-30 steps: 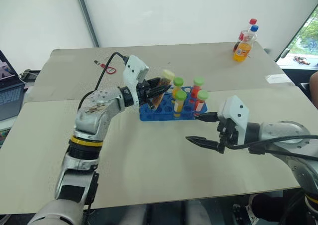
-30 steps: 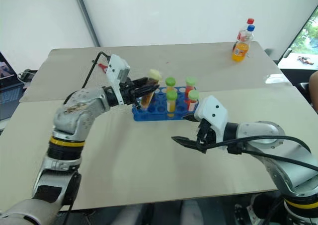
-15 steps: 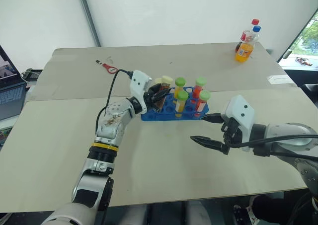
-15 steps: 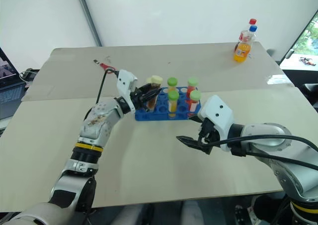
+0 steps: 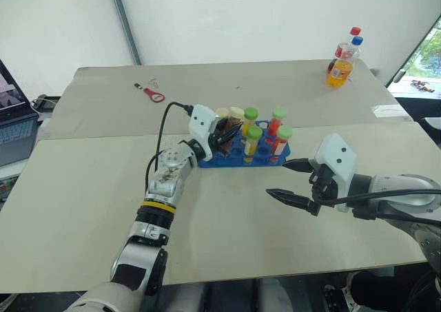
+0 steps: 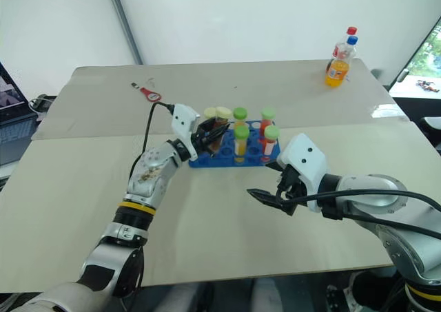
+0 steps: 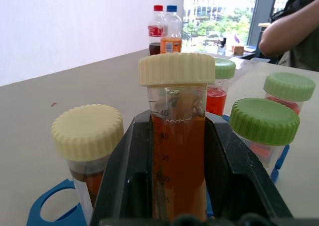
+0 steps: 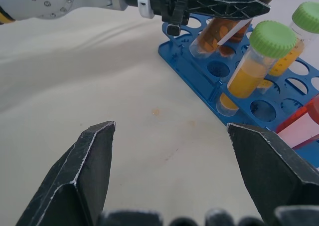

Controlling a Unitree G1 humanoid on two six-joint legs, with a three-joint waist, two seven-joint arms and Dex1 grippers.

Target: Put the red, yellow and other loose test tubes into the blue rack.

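The blue rack (image 5: 242,157) stands mid-table with several green-capped tubes upright in it, yellow ones (image 5: 252,141) and red ones (image 5: 278,145). My left gripper (image 5: 226,134) is shut on an amber tube with a cream cap (image 7: 177,151) at the rack's left end. That tube leans slightly, and its lower end is down in a hole (image 8: 203,45). A second cream-capped amber tube (image 7: 87,136) stands in the rack right beside it. My right gripper (image 5: 276,179) hovers open and holds nothing, just in front of the rack's right end.
Two drink bottles (image 5: 342,57) stand at the table's far right corner. A small red-handled tool (image 5: 153,94) lies far left of the rack. A laptop (image 5: 14,112) sits past the left edge. A person's arm (image 7: 291,21) is beyond the right side.
My left arm has lowered the amber tube from above the rack's left end down into it and stood it more upright. The right gripper has kept still and open.
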